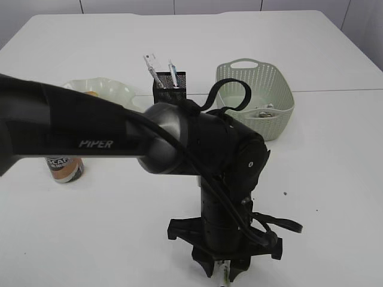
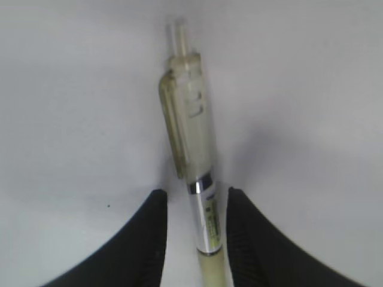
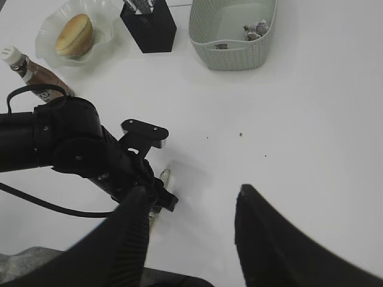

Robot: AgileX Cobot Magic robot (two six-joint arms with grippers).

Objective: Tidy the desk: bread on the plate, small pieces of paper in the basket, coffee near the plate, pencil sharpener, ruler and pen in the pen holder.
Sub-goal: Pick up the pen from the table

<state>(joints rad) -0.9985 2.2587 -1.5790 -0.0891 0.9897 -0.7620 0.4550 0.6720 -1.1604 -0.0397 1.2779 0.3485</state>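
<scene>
The fingers (image 2: 149, 239) of the left gripper (image 2: 192, 239) stand apart on either side of the pen (image 2: 191, 155), which lies on the white table (image 2: 311, 89). The right gripper (image 3: 191, 233) hangs half open above the table, empty. Bread (image 3: 73, 34) sits on the plate (image 3: 108, 15), paper scraps (image 3: 254, 28) in the basket (image 3: 230, 57).

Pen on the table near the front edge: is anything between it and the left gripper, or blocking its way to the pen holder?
Nothing separates them: the left gripper is open and straddles the pen lying on the table. Toward the pen holder the right wrist view shows bare table, with the basket off to one side.
</scene>
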